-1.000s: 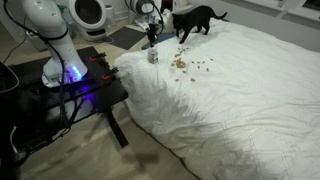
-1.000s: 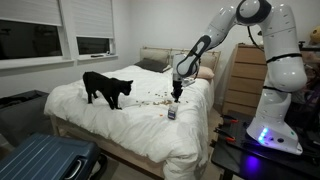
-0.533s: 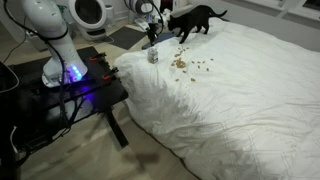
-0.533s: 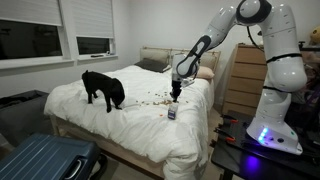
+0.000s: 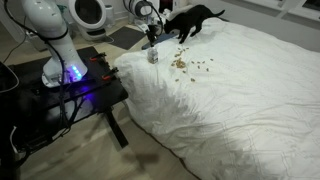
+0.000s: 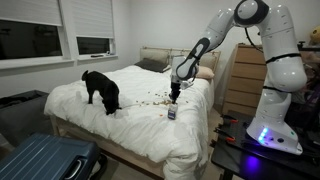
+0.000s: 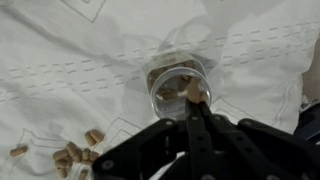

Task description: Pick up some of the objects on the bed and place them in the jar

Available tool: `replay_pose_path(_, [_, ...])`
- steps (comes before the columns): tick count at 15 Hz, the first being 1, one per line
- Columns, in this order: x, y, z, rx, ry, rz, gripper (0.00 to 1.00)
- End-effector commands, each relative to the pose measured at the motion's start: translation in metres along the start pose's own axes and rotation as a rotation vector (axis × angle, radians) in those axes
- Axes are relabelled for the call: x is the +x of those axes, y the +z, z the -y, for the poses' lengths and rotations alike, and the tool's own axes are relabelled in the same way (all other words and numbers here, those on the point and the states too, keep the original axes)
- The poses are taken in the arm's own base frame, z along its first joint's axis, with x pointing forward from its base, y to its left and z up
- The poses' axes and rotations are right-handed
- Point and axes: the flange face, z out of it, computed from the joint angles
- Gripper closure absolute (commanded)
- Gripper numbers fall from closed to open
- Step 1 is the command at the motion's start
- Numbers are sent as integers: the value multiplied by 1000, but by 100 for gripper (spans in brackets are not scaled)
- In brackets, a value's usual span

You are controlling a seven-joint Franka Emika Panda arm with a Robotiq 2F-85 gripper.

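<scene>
Wrist view: the jar stands on the white duvet of the bed, mouth open straight up at the camera, with several tan bits already lying inside. The gripper comes in from the bottom edge. Its jaws are drawn almost together, and one small tan piece appears pinched at their tip, right over the near rim of the jar. Judgement: a hold for release, tip centred above the opening so the piece drops in, not onto the fabric. The loose objects lie in a small cluster on the duvet, near the jar but apart from it. In both exterior views the jar sits close to the edge of the bed on the arm's side, directly under the gripper, which hangs vertical. The objects are scattered just beyond the jar, toward the middle of the bed. Judgement: this layout keeps each trip from bits to jar short. Jar orientation: upright, long axis vertical and roughly in line with the gripper, mouth up; any tilt from the soft duvet is too slight to tell. A black cat stands on the bed past the scatter, apart from the arm; it could disturb the bits.
</scene>
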Motion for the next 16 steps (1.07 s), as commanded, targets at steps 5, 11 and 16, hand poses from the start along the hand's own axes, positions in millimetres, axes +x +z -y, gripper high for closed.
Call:
replay_pose_path(5, [-3,12,-10,-2,-3,-8,87])
replay_pose_path(11, [-1,21,-13,-3,-1,0,99])
replay_pose_path(16, [0,25,-15,-8,2,7,99])
